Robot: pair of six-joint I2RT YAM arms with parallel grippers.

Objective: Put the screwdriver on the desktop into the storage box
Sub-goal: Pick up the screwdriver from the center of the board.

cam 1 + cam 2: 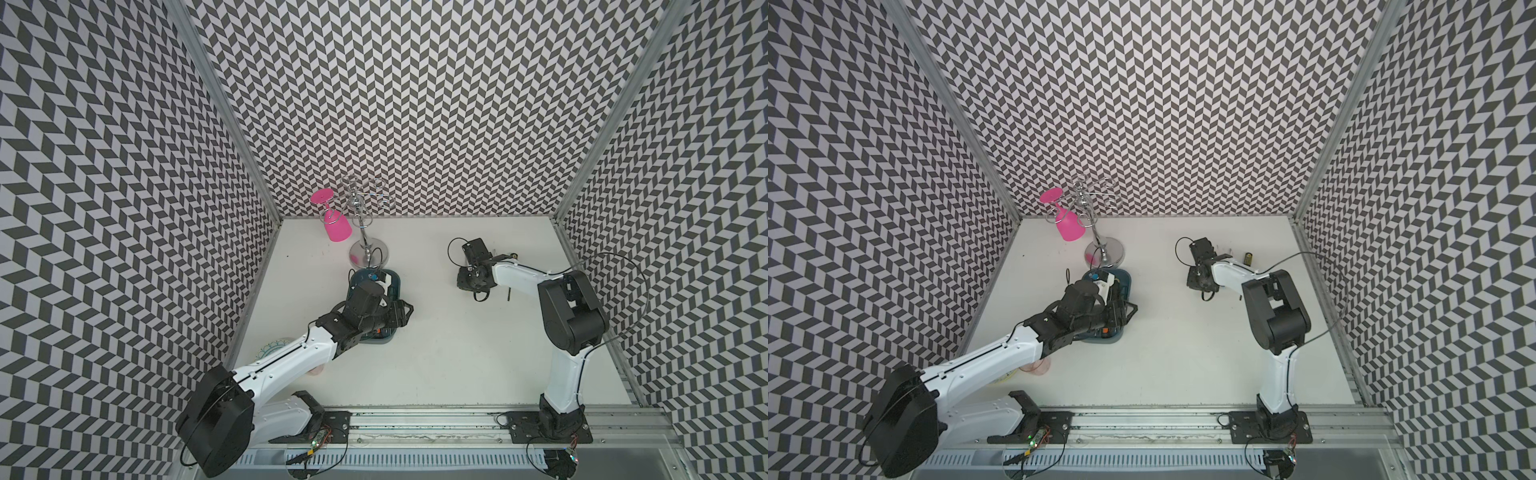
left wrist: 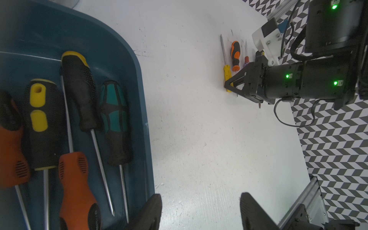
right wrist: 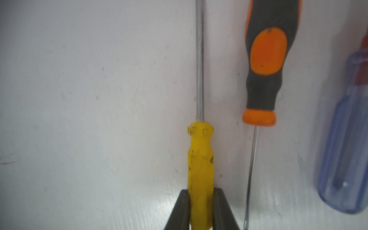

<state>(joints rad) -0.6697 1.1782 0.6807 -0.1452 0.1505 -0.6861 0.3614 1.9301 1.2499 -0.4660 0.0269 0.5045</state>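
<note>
Three screwdrivers show side by side on the plain white table (image 2: 189, 129), far right, and the right hand (image 3: 200, 211) is clamped tight on the slim yellow-handled screwdriver (image 3: 200, 159), the one nearest the box! Just beside it lie an orange-and-black-handled screwdriver (image 3: 264, 65) and a clear blue-handled screwdriver (image 3: 342, 149). Over on the left, the shallow dark teal plastic storage box (image 2: 123, 59) shows five screwdrivers inside, and the left hand (image 2: 201, 211) hovers by its right rim, fingers spread wide, gripping nothing.
</note>
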